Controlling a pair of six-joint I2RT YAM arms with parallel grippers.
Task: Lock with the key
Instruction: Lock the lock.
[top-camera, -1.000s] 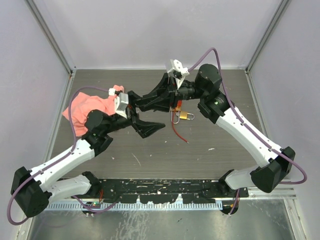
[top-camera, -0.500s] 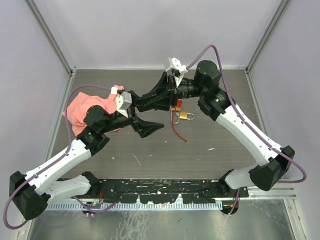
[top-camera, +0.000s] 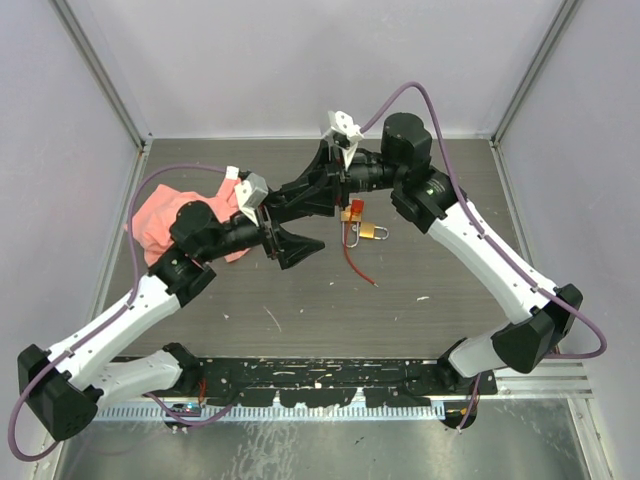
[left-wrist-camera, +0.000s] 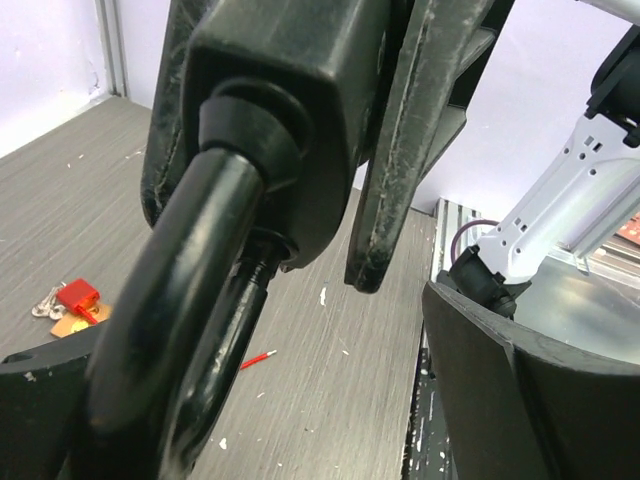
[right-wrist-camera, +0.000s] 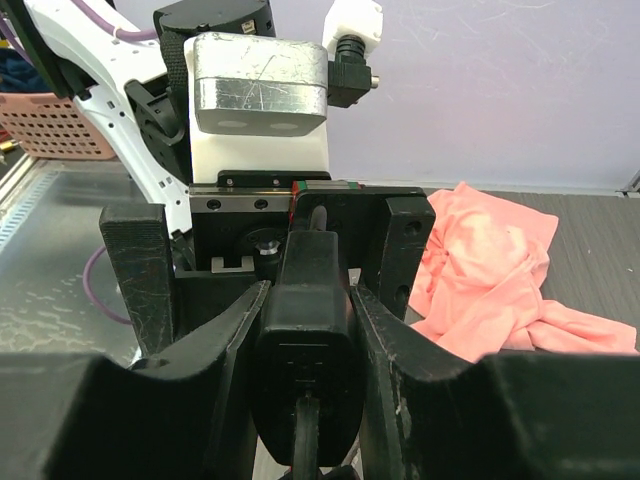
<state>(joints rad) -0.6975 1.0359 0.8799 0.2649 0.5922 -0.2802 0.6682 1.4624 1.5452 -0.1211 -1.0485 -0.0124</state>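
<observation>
Black padlock (right-wrist-camera: 305, 350) held up mid-air, likely steadied for the key
Top: arms are met above the middle of the table (top-camera: 450, 300); two brass padlocks and a red tag lie just beside. Left wrist: left gripper (left-wrist-camera: 265, 320) spread wide, nothing held, glossy shackle (left-wrist-camera: 180, 300) right ahead. Right wrist: matte body clamped in right gripper (right-wrist-camera: 305, 300).

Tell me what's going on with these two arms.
The right gripper is clamped on a black lock with a thick shackle, held above the table. The left gripper faces it with jaws wide open, gripping nothing. Two small brass padlocks and a red tag lie on the table beneath them, and a pink cloth sits at the left.
</observation>
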